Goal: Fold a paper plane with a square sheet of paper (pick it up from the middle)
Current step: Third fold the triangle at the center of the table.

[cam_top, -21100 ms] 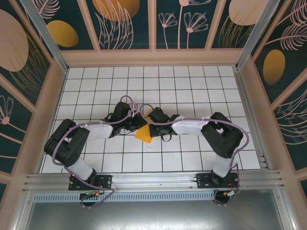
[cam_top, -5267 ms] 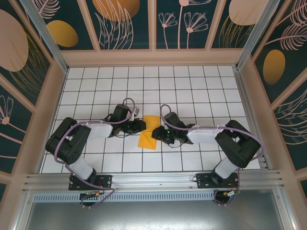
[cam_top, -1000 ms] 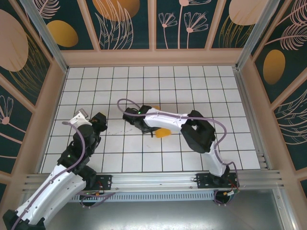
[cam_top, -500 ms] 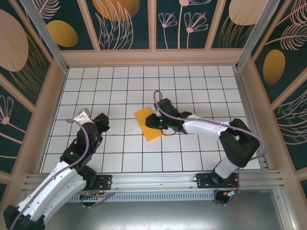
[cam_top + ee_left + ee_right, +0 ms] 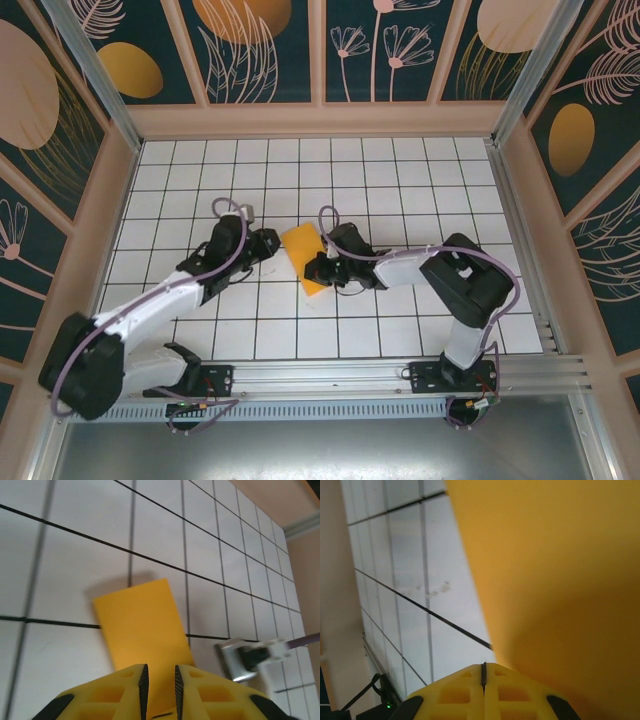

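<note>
Orange-yellow square sheet of paper (image 5: 303,254), folded into an oblong; left hand (image 5: 159,674) narrowly parted, right hand (image 5: 483,668) closed.

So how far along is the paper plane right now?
Early. Done: the square sheet of paper lies on the table as a rectangle, apparently folded once. In hand: the right gripper, shut, sits at its right edge; the left gripper, fingers slightly apart, faces its left edge. Left: no pointed nose or wings show yet.
</note>
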You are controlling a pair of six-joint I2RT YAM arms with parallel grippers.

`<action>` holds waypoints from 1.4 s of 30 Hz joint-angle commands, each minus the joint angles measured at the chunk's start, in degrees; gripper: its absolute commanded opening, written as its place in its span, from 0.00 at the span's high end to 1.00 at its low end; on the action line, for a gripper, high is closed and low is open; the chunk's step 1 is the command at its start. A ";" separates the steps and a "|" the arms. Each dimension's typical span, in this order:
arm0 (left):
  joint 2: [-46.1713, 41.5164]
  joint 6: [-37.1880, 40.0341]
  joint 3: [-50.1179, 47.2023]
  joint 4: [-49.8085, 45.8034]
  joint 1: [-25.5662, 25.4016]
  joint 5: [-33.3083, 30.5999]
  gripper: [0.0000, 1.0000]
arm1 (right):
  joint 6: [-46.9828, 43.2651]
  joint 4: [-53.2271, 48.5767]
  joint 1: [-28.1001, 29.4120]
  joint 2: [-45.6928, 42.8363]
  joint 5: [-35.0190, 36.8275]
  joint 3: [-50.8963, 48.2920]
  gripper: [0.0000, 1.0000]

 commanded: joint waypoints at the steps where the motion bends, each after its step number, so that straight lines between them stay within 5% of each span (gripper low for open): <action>1: 7.51 2.14 4.78 5.12 0.84 9.88 0.77 | 3.51 4.42 0.49 1.12 -0.83 -1.58 0.97; 6: 19.48 0.97 8.96 9.29 2.35 17.02 0.79 | 5.36 3.65 0.83 1.13 0.99 -2.33 0.97; 14: 29.01 0.81 8.77 12.09 4.00 18.25 0.79 | 6.71 3.44 1.45 0.73 1.77 -2.80 0.96; 34: 35.56 5.19 9.60 9.68 5.71 17.52 0.78 | 3.23 2.00 2.77 3.63 -2.33 1.93 0.92; 42: 38.47 7.88 12.63 9.85 5.74 21.90 0.78 | 4.75 1.69 5.05 2.30 -2.41 -1.48 0.92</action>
